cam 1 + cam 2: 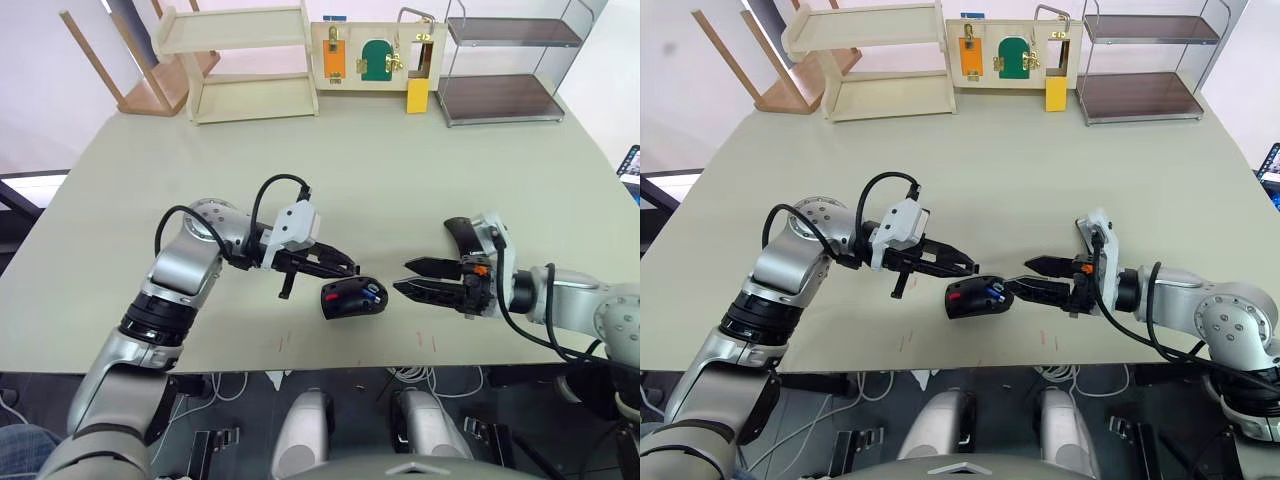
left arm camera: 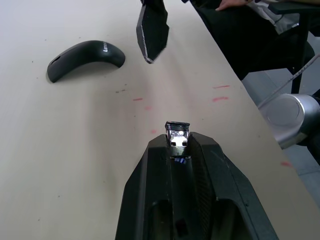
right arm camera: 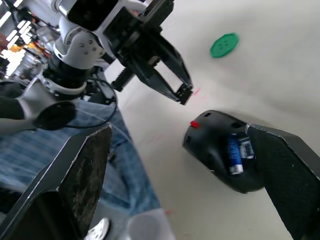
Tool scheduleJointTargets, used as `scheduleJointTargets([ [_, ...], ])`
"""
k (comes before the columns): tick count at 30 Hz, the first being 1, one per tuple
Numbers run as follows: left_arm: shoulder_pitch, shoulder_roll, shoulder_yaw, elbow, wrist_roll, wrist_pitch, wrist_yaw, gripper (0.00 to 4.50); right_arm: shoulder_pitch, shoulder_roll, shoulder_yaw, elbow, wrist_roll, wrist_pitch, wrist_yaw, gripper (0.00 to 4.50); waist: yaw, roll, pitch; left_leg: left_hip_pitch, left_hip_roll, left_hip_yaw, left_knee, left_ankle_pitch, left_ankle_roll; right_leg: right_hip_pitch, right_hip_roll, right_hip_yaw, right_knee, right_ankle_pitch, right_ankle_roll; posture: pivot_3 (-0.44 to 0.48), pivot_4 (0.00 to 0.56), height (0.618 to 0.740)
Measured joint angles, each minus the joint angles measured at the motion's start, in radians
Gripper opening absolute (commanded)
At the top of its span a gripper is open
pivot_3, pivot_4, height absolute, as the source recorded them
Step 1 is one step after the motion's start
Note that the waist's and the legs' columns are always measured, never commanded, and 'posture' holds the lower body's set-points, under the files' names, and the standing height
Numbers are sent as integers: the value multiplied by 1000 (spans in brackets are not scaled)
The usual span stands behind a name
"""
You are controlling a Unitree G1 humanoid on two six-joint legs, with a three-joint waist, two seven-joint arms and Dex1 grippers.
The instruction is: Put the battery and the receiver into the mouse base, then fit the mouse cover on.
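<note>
The left hand (image 1: 345, 268), pinching the receiver (image 2: 177, 135), sat just left of the mouse base (image 1: 353, 298), while the right hand (image 1: 412, 277) waited open on its right.

The table (image 1: 400, 180) has a smooth, matt, pale surface. The mouse base (image 1: 352, 298) looks like black plastic with a slight sheen, and the battery (image 3: 233, 154) in it has a shiny blue wrap. The mouse cover (image 2: 85, 57) is smooth dark plastic. The receiver (image 2: 177, 135) shows a bright metal face. The green disc (image 3: 224, 45) looks flat and matt.
</note>
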Motion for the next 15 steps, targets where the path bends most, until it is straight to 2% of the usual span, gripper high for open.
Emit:
scheduleJointTargets([
  [2, -4, -3, -1, 0, 2, -2, -1, 110, -5, 5, 2, 7, 26, 8, -20, 4500, -2, 0, 0, 0, 0, 0, 0, 0, 0, 0, 0, 0, 0, 0, 0, 0, 150, 740],
  [3, -9, -9, -1, 1, 5, -3, -2, 110, -25, 25, 15, 39, 110, 16, -113, 4500, -7, 0, 0, 0, 0, 0, 0, 0, 0, 0, 0, 0, 0, 0, 0, 0, 150, 740],
  [7, -16, -19, -21, -1, 12, -8, -3, 110, -39, 38, 63, 73, 265, 11, -265, 4500, -9, 0, 0, 0, 0, 0, 0, 0, 0, 0, 0, 0, 0, 0, 0, 0, 150, 740],
  [15, -16, -26, -26, -3, 12, -8, -3, 110, -73, 39, 137, 75, 384, -11, -391, 4500, -9, 0, 0, 0, 0, 0, 0, 0, 0, 0, 0, 0, 0, 0, 0, 0, 150, 740],
])
